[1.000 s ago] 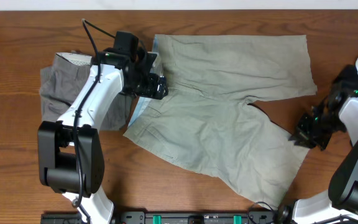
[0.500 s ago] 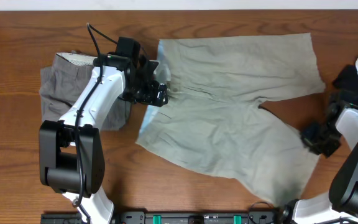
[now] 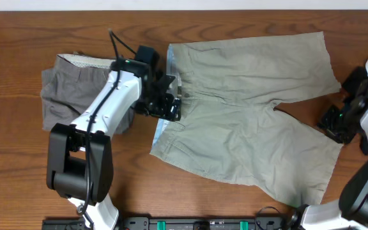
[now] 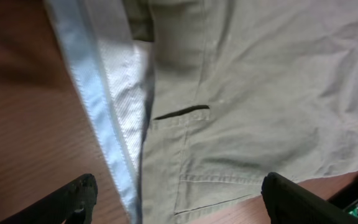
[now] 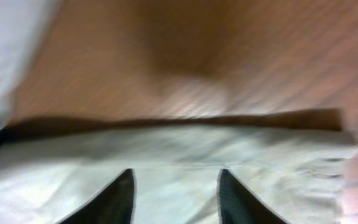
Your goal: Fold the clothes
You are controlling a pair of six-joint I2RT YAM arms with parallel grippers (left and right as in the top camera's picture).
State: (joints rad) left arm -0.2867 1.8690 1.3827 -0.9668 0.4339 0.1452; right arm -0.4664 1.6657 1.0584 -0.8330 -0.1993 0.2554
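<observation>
khaki-grey shorts lie spread flat across the middle and right of a brown wooden table, waistband to the left and both legs pointing right, the nearer leg angled toward the front edge. the left gripper hangs over the waistband edge with its jaws released and standing wide, nothing held between them; its wrist camera looks down on the pale blue inner waistband folded outward and a slit pocket just beside it. the right gripper sits at the far right, at the upper corner of the nearer leg's hem. seen from its own wrist, its dark fingers stand parted, not clenched, with the hem lying flat under them and bare wood beyond. a second pair, darker grey shorts, rests crumpled at the left of the table, partly under the left arm and well apart from the khaki pair's legs.
</observation>
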